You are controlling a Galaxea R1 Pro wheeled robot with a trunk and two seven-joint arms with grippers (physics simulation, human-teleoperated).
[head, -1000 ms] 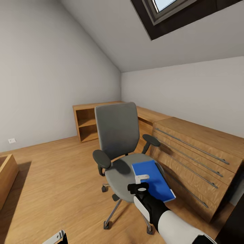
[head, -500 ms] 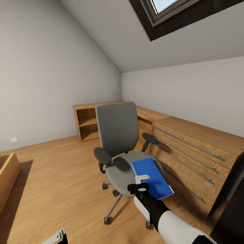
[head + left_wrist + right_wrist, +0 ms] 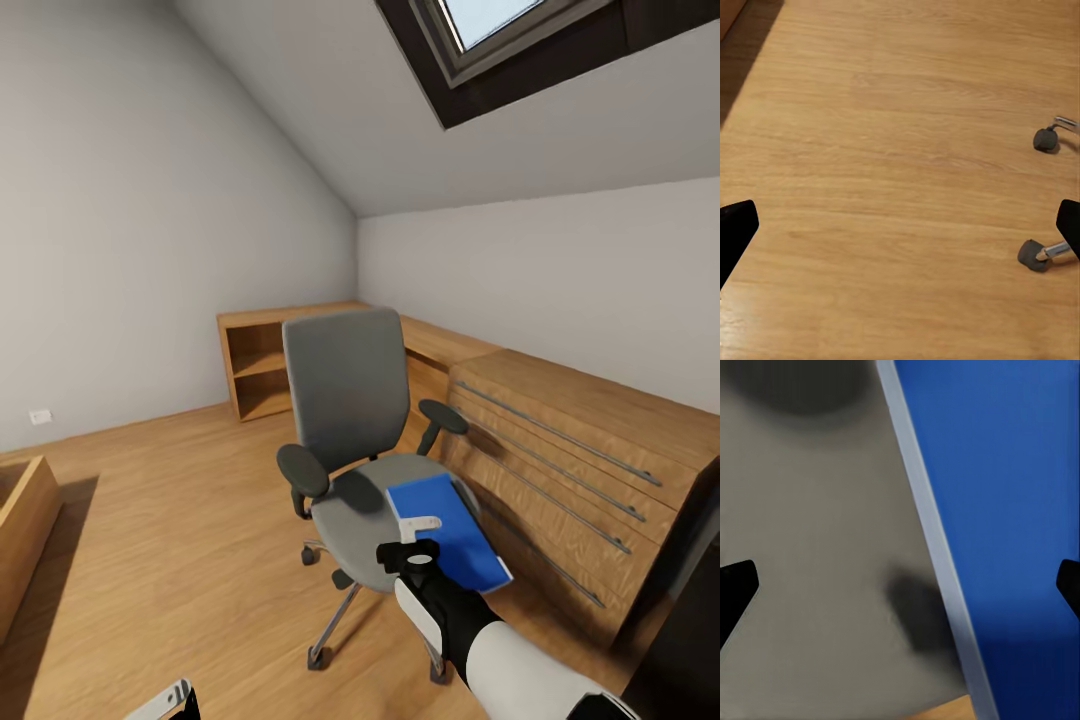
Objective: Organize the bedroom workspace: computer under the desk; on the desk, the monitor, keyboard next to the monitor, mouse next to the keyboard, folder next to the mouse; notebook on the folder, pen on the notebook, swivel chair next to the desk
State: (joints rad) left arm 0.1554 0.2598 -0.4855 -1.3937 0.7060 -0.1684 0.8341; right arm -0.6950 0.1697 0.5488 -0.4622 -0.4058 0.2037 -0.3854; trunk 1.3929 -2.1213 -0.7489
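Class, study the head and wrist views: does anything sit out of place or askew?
Yes. The blue folder lies on the swivel chair seat, skewed, its near end overhanging the seat's edge. The open right gripper hovers over its near edge.

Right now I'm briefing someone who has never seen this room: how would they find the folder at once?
Find the grey padded office chair with black armrests standing on the wood floor in front of the long light wood cabinet. On its seat, toward the cabinet side, lies the flat bright blue rectangular folder. It is the only blue thing among greys and wood tones.
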